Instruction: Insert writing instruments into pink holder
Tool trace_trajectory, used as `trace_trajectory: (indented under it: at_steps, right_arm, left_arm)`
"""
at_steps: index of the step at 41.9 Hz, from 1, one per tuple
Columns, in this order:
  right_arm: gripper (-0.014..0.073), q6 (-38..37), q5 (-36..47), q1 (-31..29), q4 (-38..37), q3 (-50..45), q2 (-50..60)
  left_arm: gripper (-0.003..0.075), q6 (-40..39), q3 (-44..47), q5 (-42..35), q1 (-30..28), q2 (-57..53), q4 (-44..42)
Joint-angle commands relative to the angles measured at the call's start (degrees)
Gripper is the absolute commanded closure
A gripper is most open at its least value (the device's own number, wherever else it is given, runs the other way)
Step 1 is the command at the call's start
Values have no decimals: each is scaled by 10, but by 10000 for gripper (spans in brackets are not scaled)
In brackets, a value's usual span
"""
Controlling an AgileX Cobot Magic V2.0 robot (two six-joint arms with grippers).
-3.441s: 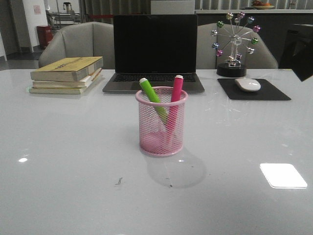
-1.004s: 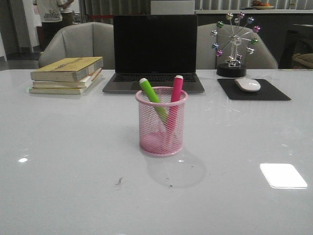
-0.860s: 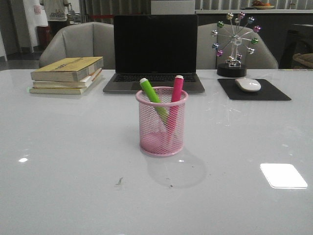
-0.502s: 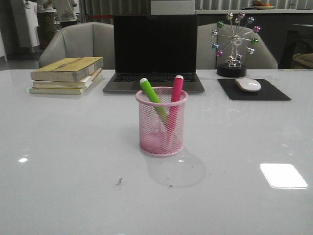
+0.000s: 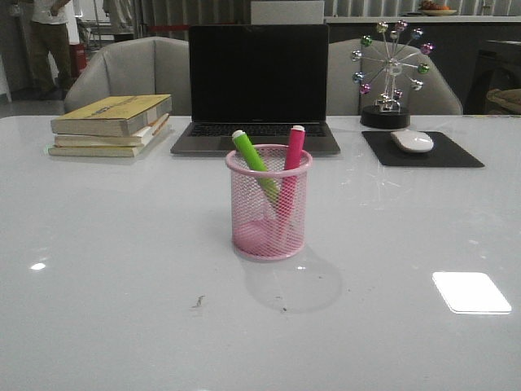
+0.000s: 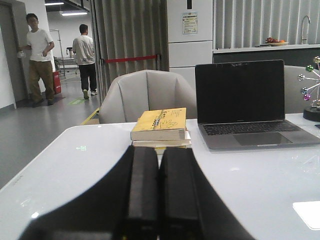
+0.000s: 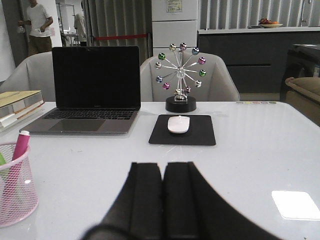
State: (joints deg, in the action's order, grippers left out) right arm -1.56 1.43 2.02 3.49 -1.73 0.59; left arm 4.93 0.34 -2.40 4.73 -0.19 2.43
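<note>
Table point(image 5: 106, 269): white and glossy; no arm reaches over it in the front view.
Laptop point(image 5: 258, 90): open at the far centre, screen dark, directly beyond the holder.
Books point(image 5: 110, 124): a stack at the far left.
Mouse point(image 5: 412, 140): on a dark pad at the far right, with a ball-spoked desk ornament point(image 5: 391, 69) just beyond it.
Change: nothing on the table has moved over the last few seconds; the right arm has withdrawn from the front view and people far in the background have shifted. I judge the task finished, arms withdrawn.
Pink holder point(image 5: 269, 204): upright at the table's centre, near side of the laptop.
Green marker point(image 5: 249, 151): inside the holder, long axis tilted, pale end up and leaning left, against the rim.
Pink marker point(image 5: 294, 148): inside the holder, nearly upright, pale end up and leaning slightly right; the two cross low down.
Left gripper point(image 6: 159, 192): fingers pressed together, nothing between them.
Right gripper point(image 7: 163, 197): likewise closed and empty, well to the right of the holder.
</note>
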Motion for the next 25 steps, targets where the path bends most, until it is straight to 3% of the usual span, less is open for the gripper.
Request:
trace_trajectory:
  at_steps: [1, 25]
  right_arm:
    - [526, -3, 47, -4, -4, 4, 11]
    - [526, -2, 47, -9, -35, 4, 11]
  left_arm:
    - [629, 1, 1, -52, -2, -11, 6]
    - [629, 1, 1, -52, -2, -11, 6]
